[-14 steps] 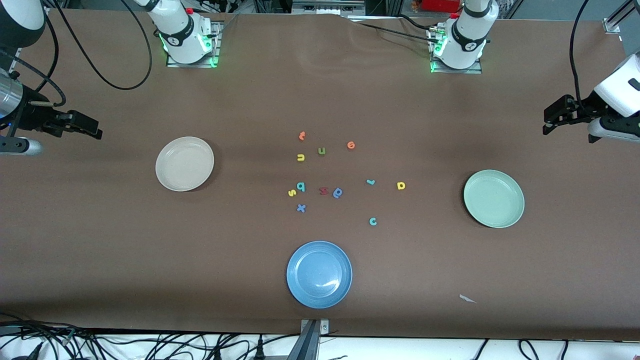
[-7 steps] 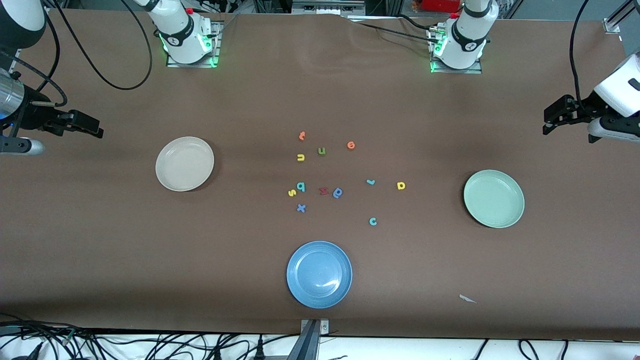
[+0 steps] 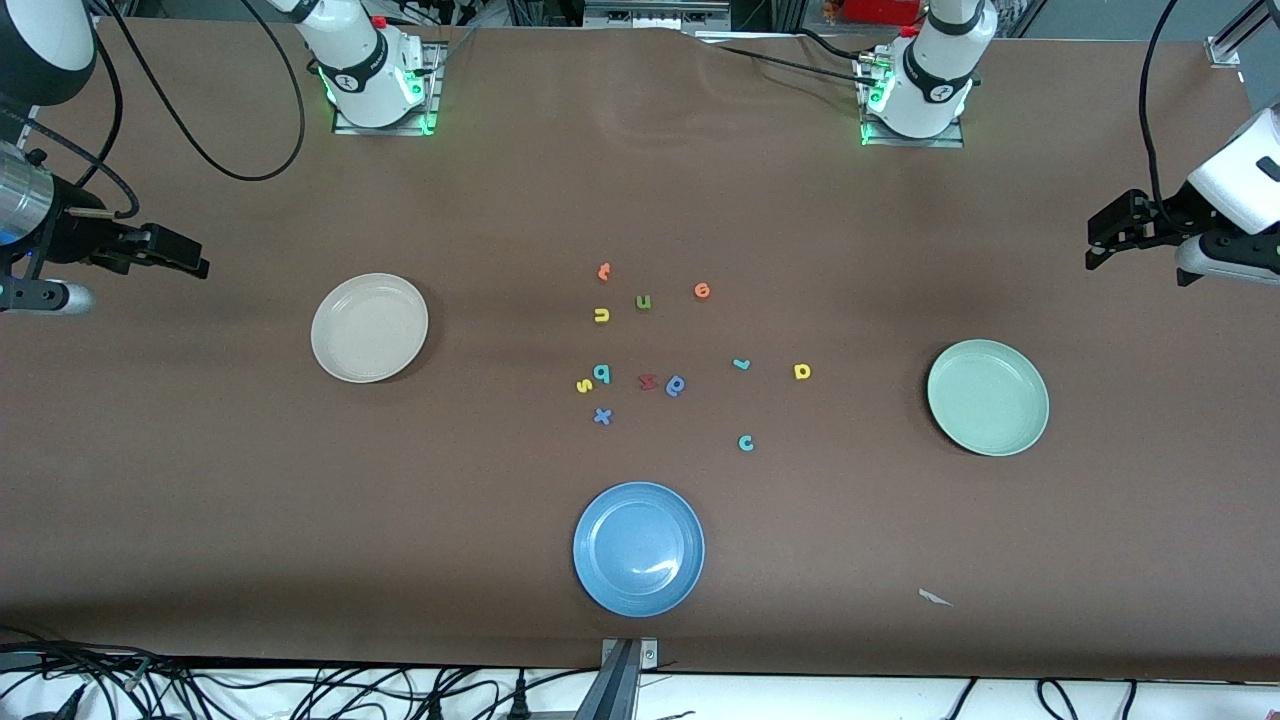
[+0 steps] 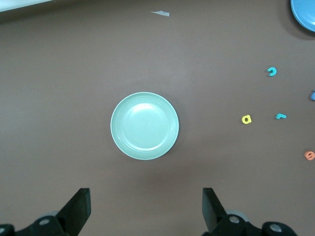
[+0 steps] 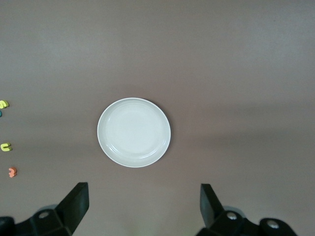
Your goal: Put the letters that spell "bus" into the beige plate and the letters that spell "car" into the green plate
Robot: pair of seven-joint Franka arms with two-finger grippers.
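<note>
While no letter is yet moved, hovering wide open and empty, left hand point(image 4: 143, 209) over green plate point(image 3: 988, 397), right hand point(image 5: 141, 206) over beige plate point(image 3: 369, 327), needing descent toward letters point(image 3: 601, 374) clustered between the plates.

Blue plate point(image 4: 306, 9) cut off by left wrist view edge; red letter point(image 3: 647, 381) unreadable.

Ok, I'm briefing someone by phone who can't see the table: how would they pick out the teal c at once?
Start at the blue plate, the plate nearest the front camera. From it, look slightly farther from the camera and toward the green plate: the teal c lies alone on the brown table. It is the loose letter closest to the blue plate's green-plate side, an open curve, unlike the hook-shaped teal r.
</note>
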